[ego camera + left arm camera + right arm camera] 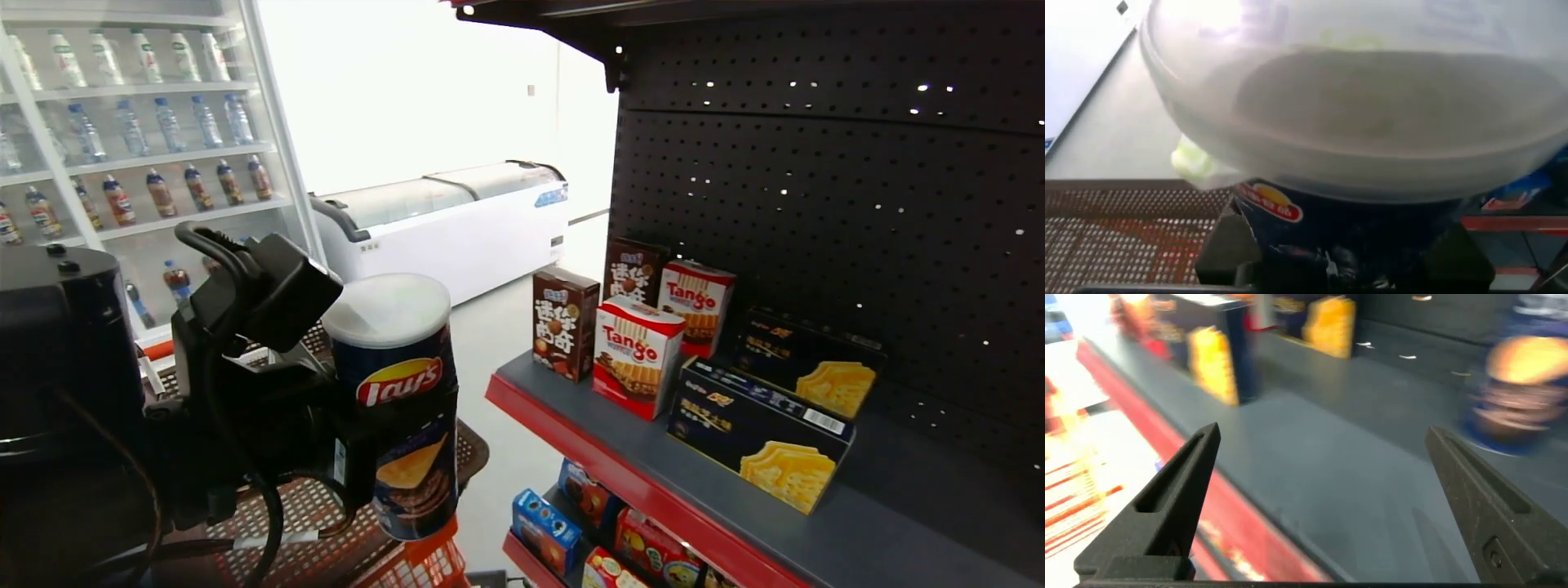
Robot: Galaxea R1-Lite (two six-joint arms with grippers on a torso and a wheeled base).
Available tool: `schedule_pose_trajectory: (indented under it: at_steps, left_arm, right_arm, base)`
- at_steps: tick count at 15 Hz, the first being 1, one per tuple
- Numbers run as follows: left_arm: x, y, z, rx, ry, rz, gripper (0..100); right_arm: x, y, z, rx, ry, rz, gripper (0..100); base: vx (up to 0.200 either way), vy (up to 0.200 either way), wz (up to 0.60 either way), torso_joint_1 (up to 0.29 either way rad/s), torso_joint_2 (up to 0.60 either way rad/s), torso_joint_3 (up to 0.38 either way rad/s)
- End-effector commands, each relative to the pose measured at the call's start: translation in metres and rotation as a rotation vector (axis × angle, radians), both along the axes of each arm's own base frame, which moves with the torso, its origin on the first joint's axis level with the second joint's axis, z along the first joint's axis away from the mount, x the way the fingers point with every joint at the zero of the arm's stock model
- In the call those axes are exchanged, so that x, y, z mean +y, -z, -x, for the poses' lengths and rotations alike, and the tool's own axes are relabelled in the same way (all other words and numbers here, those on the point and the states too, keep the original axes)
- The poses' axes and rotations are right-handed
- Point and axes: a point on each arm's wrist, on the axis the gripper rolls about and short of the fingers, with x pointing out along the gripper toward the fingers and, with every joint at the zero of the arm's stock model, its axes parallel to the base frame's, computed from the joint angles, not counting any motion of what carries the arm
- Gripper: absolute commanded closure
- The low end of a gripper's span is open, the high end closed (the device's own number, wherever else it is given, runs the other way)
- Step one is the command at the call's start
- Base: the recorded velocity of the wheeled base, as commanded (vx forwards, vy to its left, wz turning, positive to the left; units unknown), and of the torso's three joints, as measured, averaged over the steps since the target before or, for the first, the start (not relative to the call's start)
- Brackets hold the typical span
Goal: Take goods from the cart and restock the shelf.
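Observation:
A tall dark blue chips can (pixel 402 384) with a white lid stands upright in my left gripper (pixel 363 465), which is shut around its middle. It hangs above the red mesh cart (pixel 326 506), left of the shelf (pixel 588 408). In the left wrist view the can (pixel 1290 214) has its lid close up, and the fingers (pixel 1226 251) hold it from both sides. My right gripper (pixel 1323 498) is open over the grey shelf board (pixel 1355 474), with nothing between its fingers.
On the shelf stand brown boxes (pixel 565 322), red-and-white wafer boxes (pixel 637 355) and dark blue biscuit boxes (pixel 763 433) against a black pegboard (pixel 816 188). Snack packs (pixel 547 531) fill the lower shelf. A drinks fridge (pixel 139 122) and a chest freezer (pixel 449 220) stand behind.

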Motion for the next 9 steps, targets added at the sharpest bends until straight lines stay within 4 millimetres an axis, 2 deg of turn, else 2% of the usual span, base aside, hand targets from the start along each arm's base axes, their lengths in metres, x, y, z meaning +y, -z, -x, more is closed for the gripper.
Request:
schedule_pose_trajectory:
  at_steps: [1, 9]
  left_arm:
    - [-0.001, 0.000, 0.000, 0.001, 0.002, -0.001, 100]
    - [-0.011, -0.005, 0.011, -0.015, 0.070, 0.010, 100]
  right_arm:
    - [0.000, 0.000, 0.000, 0.002, -0.001, 0.000, 0]
    - [0.000, 0.000, 0.000, 0.002, -0.001, 0.000, 0]
  base:
    - [0.000, 0.000, -0.60, 0.012, 0.00, -0.002]
    - [0.000, 0.000, -0.60, 0.000, 0.00, 0.002]
